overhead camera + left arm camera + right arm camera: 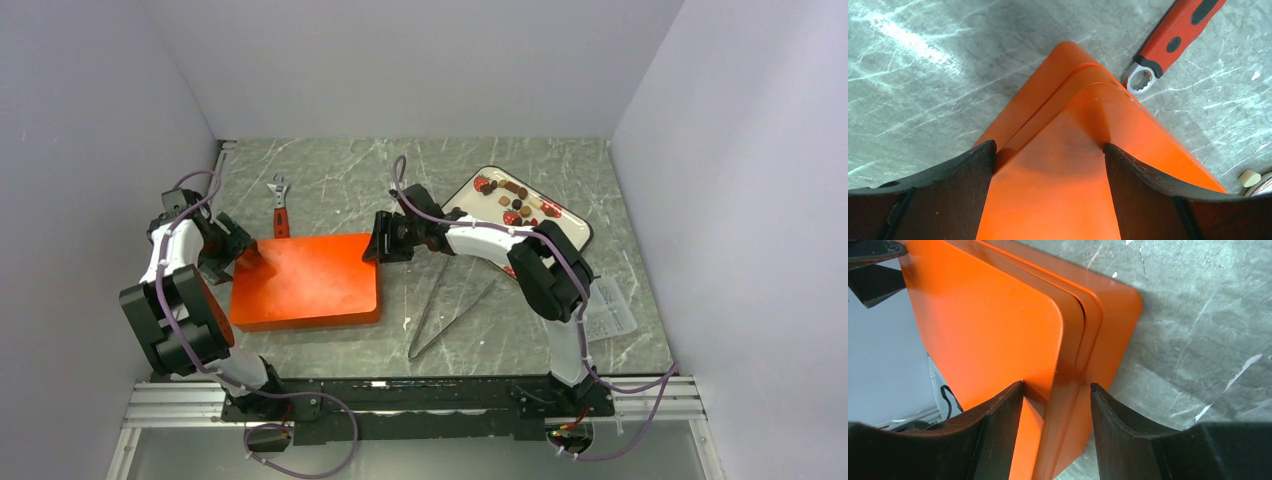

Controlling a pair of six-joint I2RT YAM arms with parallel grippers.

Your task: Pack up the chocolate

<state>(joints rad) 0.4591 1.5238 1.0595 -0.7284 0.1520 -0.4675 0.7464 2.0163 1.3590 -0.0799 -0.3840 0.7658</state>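
The orange box [305, 280] lies flat on the table [330, 165], lid on, with an arm at each far corner. The left gripper [1050, 146] hangs over the far-left corner with its claw released: the fingers are spread wide and the lid runs on under only one of them. The right gripper [1057, 384] straddles the lid's rim at the far-right corner, one finger over the lid's top and the other outside the box wall. Whether it pinches the rim I cannot tell.

Open room lies along the far strip of the table and in front of the box. To the right of the box the tongs [440, 310] lie splayed on the bare surface. The wrench [280, 205], red-handled, lies just beyond the box's far edge, its ring end near the left corner.

The chocolate [515, 195] – small brown and dark pieces – sits on the white tray [572, 228] at the far right, well apart from the box.

The surface is grey veined stone; plain pale walls close in left, right and behind. A small, see-through item lies near the right edge – too indistinct to say what it is.
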